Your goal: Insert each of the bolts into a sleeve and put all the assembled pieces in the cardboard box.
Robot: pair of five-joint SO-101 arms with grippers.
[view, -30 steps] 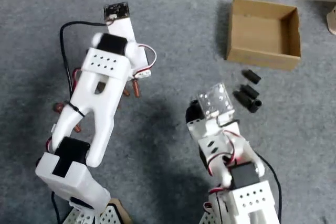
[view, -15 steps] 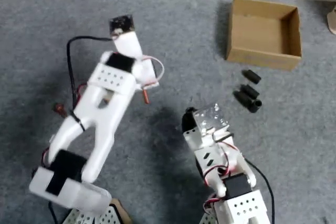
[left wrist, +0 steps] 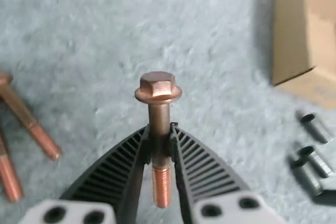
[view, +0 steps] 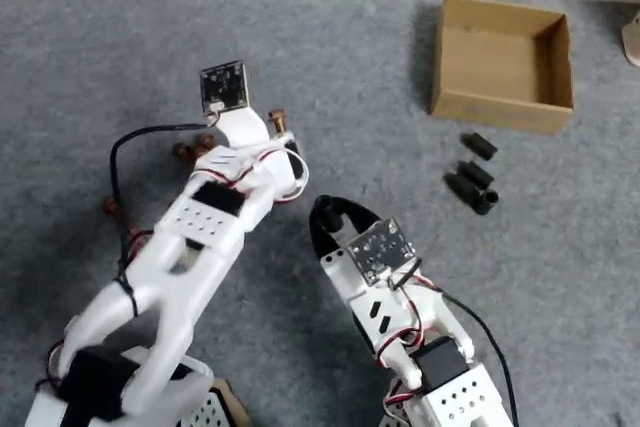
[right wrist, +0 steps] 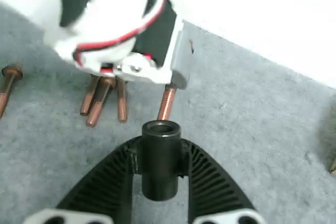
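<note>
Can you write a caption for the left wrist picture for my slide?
Left gripper clamps a copper bolt by its shank, black sleeves and the cardboard box beyond.

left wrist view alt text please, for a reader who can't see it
The left arm's tool is shut on a copper bolt, gripping its shank with the hex head pointing up. Grey carpet lies beneath, with loose bolts to one side and a corner of the cardboard box and black sleeves to the other.
</note>
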